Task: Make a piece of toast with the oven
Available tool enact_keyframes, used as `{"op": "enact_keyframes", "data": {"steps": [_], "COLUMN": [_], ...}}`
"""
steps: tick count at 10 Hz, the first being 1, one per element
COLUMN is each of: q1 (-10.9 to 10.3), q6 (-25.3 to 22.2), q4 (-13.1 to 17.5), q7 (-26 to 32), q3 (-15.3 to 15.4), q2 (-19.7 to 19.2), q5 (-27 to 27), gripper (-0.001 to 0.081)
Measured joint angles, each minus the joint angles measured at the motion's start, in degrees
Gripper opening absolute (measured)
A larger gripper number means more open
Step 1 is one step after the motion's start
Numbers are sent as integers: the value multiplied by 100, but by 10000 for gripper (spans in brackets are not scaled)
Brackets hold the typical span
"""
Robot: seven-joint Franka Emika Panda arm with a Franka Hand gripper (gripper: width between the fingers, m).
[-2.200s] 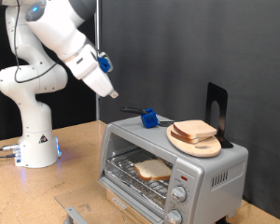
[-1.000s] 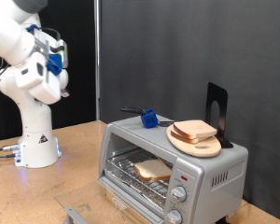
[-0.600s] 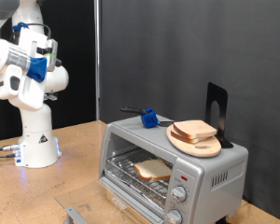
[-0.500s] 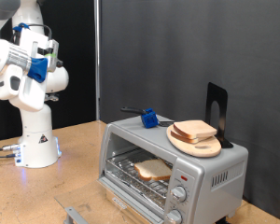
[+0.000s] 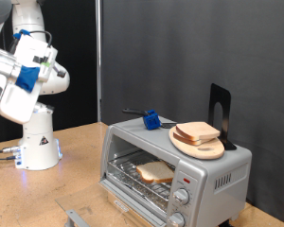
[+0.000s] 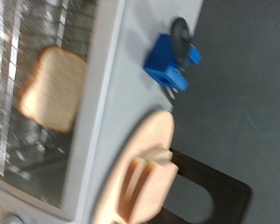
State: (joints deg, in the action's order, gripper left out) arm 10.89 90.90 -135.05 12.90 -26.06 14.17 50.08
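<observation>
The oven (image 5: 170, 163) is a silver box at the exterior view's lower right, with two knobs (image 5: 183, 197) under a red light. Its glass door is folded down open. The piece of toast (image 5: 153, 171) lies flat on the wire rack inside and shows through the open front. The wrist view shows the oven (image 6: 103, 103) large, with the toast (image 6: 54, 89) inside. My gripper (image 5: 28, 71) is high at the exterior view's left, far from the oven. Its fingers do not show clearly in either view, and nothing shows between them.
On the oven's top lie a round wooden board with piled bread slices (image 5: 198, 138), a blue-handled tool (image 5: 151, 119) and a black stand (image 5: 219, 113). They also show in the wrist view: the board (image 6: 145, 177), the tool (image 6: 168, 63) and the stand (image 6: 215, 191). The robot's base (image 5: 33, 142) stands on the wooden table.
The arm has pulled back from above the oven to the exterior view's far left. The oven, the toast and the things on top have not moved.
</observation>
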Motion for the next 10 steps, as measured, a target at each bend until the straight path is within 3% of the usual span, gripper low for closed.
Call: {"op": "enact_keyframes", "data": {"steps": [5,10], "q1": [63,91], "q6": [-365,-549], "q4": [642,744], "q7": [144,432], "q3": [-328,-419], "q2": [-1004,-1220], "q5": [-18,0], "gripper": [808,808]}}
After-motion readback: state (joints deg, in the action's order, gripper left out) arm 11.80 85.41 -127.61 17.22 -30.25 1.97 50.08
